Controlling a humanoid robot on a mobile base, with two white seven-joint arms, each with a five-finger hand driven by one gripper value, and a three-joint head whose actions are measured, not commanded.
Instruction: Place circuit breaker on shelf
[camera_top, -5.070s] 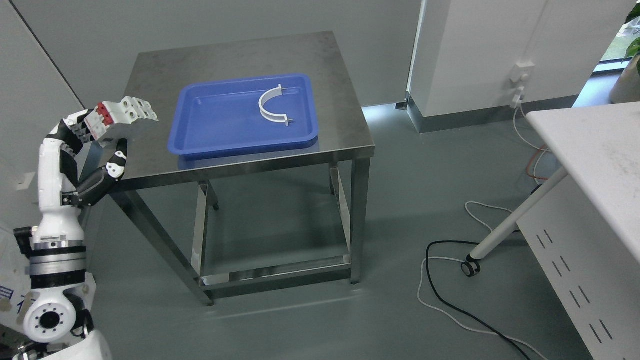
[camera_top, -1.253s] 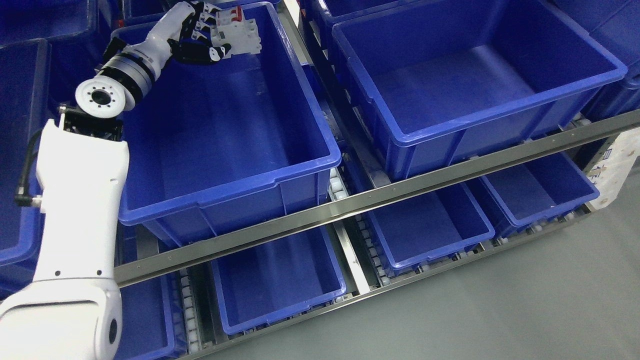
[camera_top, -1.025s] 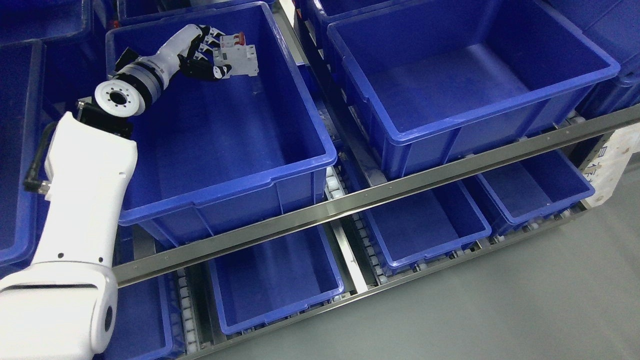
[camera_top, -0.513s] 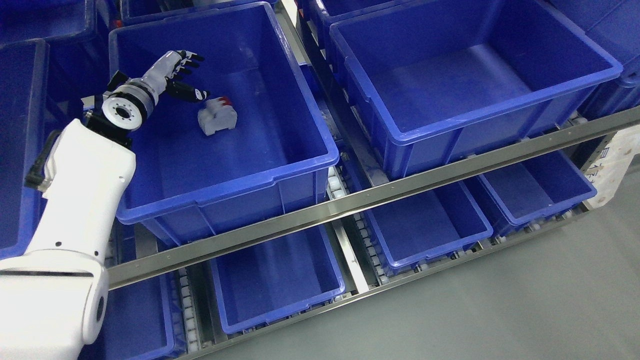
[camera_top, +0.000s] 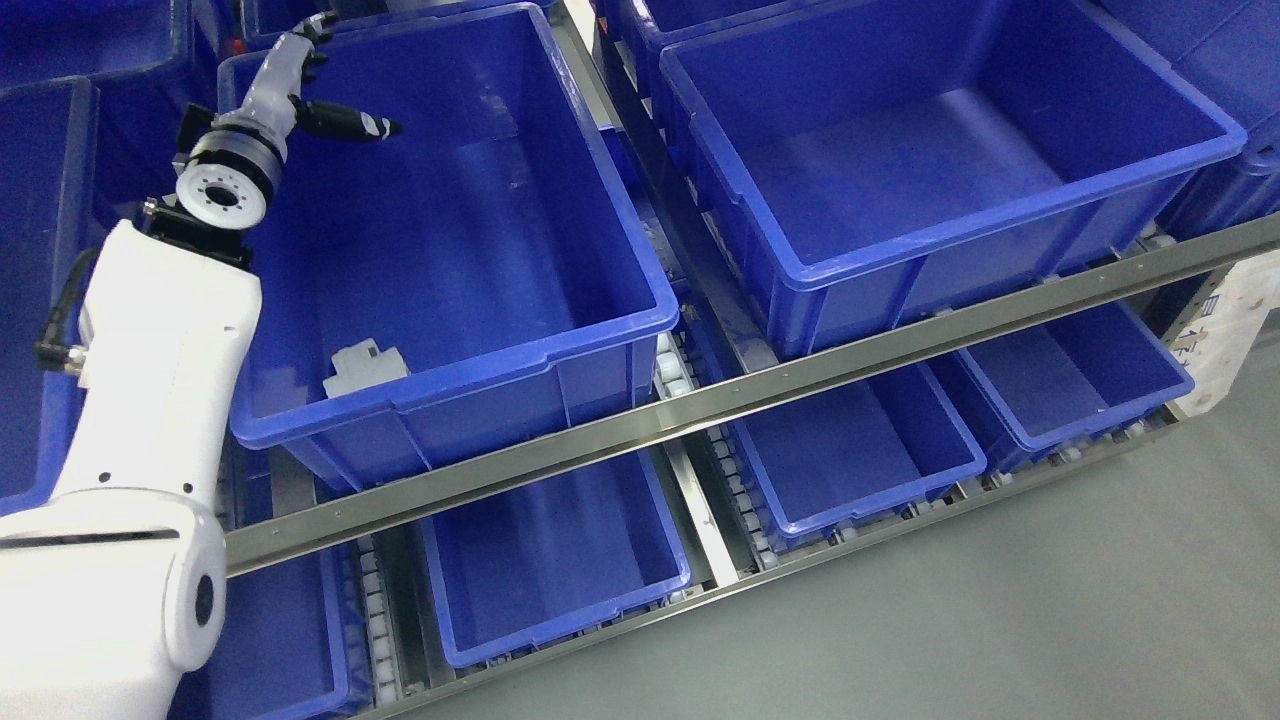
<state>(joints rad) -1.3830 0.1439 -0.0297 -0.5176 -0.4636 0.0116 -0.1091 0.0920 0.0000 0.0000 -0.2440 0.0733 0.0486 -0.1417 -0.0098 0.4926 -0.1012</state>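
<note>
- The shelf (camera_top: 700, 400) carries rows of blue bins on two levels; its far-left and upper bins are cut off by the picture edges.
- The upper-left bin (camera_top: 600, 330) holds the breaker (camera_top: 362, 365), which lies at the near wall toward the left corner. The bin rim hides its lower part, so its pose cannot be told.
- The left hand (camera_top: 300, 85) is released and holds nothing. It hangs at the bin's far-left corner, well apart from the breaker. One dark finger points right; the others are hard to make out.
- Step in hand: placement appears complete. The next move calls only for withdrawing the arm clear of the bin wall.
- The right hand is out of view.
</note>
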